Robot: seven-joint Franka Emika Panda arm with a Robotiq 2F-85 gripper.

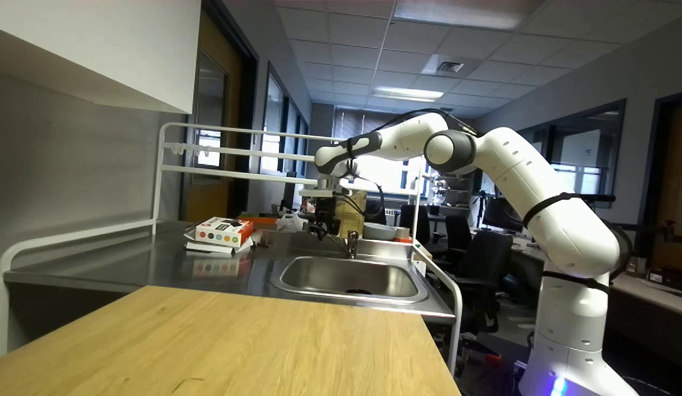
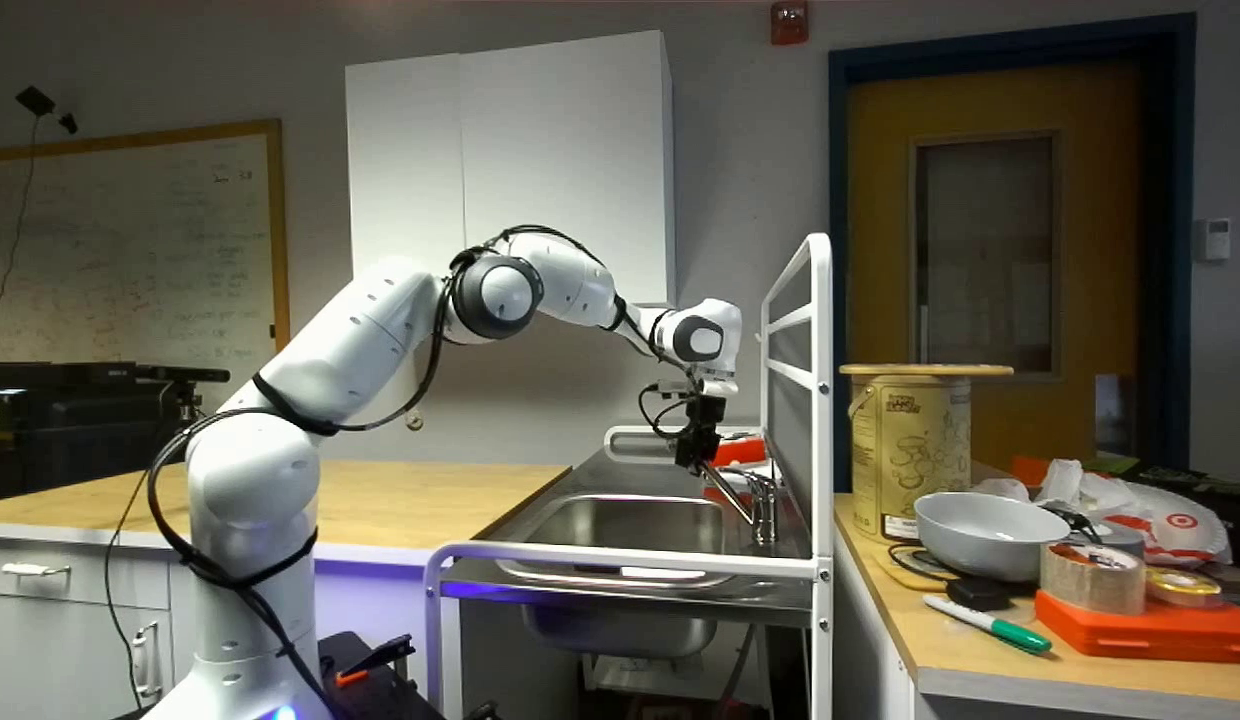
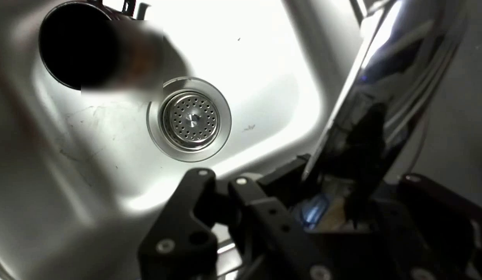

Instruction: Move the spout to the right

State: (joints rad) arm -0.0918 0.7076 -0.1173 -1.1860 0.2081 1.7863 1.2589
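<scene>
Spout (image 3: 381, 105) beside jaws, contact unclear; near basin (image 3: 260, 81) edge, open toward drain (image 3: 191, 119)

My arm (image 1: 531, 179) was smooth, glossy white, its rounded segments dotted with small grey screw caps (image 1: 589, 361). Dark grey bands (image 2: 468, 295) ringed pale discs (image 2: 507, 292) at my joints. Black cables (image 2: 437, 345) looped along me, cinched by black straps (image 1: 547, 205), and blue light (image 1: 559, 386) glowed low on my base (image 1: 572, 368). My gripper (image 2: 700, 460) was black and angular, its linkages (image 3: 173, 225) set with pale round screw heads (image 3: 165, 245).
</scene>
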